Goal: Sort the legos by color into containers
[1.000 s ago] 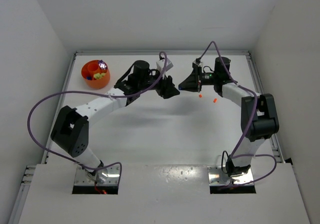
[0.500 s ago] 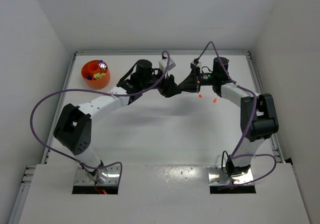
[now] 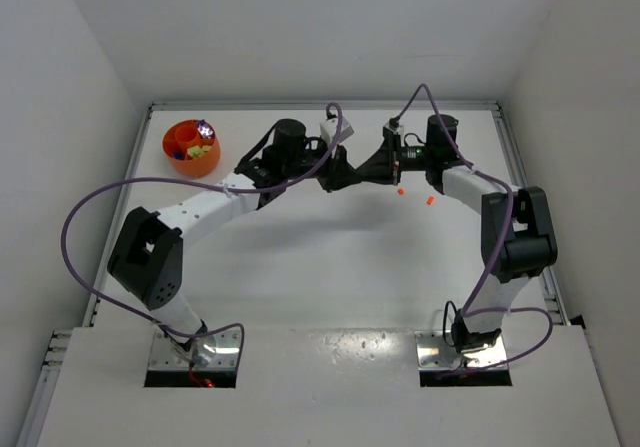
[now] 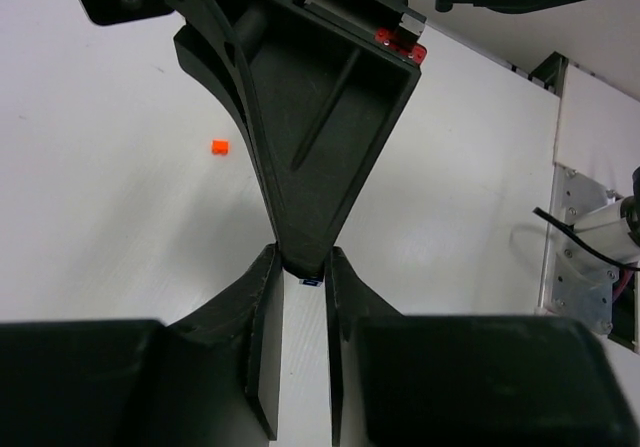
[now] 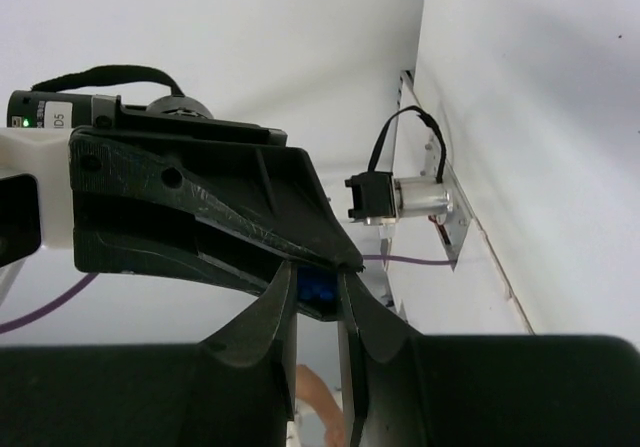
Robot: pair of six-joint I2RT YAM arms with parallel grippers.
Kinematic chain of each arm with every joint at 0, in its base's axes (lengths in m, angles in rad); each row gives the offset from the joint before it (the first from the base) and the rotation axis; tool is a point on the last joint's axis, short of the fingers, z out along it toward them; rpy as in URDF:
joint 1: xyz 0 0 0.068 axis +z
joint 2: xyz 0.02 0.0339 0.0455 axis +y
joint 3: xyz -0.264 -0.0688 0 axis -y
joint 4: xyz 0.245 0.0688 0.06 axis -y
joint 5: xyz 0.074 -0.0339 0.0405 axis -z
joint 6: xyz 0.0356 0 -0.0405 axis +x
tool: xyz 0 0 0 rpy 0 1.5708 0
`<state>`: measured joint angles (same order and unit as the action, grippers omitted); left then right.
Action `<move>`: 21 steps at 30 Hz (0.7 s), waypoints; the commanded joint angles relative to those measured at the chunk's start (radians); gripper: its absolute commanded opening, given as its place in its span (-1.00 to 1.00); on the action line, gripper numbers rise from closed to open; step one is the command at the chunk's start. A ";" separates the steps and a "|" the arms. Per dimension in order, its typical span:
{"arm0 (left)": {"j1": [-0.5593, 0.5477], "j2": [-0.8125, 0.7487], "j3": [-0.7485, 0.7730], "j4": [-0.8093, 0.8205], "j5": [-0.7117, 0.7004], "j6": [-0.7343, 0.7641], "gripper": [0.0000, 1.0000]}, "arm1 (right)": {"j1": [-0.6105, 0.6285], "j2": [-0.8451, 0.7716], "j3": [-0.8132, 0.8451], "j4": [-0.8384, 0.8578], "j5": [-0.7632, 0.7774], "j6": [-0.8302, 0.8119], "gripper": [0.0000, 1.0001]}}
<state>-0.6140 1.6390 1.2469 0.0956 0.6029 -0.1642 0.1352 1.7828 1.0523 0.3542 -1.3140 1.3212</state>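
An orange bowl (image 3: 188,167) stands at the far left corner of the table (image 3: 330,257), and it has some small legos (image 3: 199,151) inside, among them yellow ones.

The left arm rises from its base, bends at the elbow near the left edge, and stretches to the right across the table toward the far middle. The left gripper (image 3: 343,178) points to the right and meets the right gripper (image 3: 366,171) tip to tip above the table.

In the left wrist view, the left fingers (image 4: 262,307) stand close together on both sides of the right gripper's tip. A tiny blue lego (image 4: 310,280) sits just there. These fingers already press on it.

In the right wrist view, the right fingers (image 5: 275,312) are closed on the blue lego and hold it at their tips.

The right arm goes up along the right side, bends, and reaches to the left with the gripper held level.

Two orange legos (image 3: 400,192) (image 3: 430,201) lie on the table below the right gripper, near each other.
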 commanded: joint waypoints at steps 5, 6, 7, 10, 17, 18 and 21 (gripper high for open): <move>-0.004 -0.042 0.013 0.006 -0.006 0.009 -1.00 | -0.009 -0.008 -0.008 0.029 -0.050 -0.030 -0.23; -0.004 -0.056 0.013 -0.003 -0.006 0.009 -1.00 | -0.009 -0.008 -0.008 0.029 -0.050 -0.030 -0.06; -0.004 -0.070 0.002 -0.004 -0.006 0.018 -1.00 | -0.009 -0.008 0.001 0.029 -0.050 -0.030 -0.03; 0.007 -0.097 -0.026 -0.039 -0.006 0.031 -1.00 | -0.028 0.015 0.037 0.019 -0.050 -0.051 -0.01; 0.147 -0.185 -0.024 -0.355 -0.087 0.113 -1.00 | -0.108 0.026 0.133 -0.173 -0.022 -0.259 0.05; 0.199 -0.174 0.017 -0.420 -0.106 0.147 -1.00 | -0.127 0.026 0.176 -0.313 -0.002 -0.406 0.05; 0.372 -0.174 0.043 -0.595 -0.071 0.190 -1.00 | -0.128 0.017 0.384 -0.882 0.270 -0.807 0.09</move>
<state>-0.3824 1.4902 1.2430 -0.2810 0.5446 -0.0471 0.0143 1.8153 1.2442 -0.0330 -1.2434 0.9329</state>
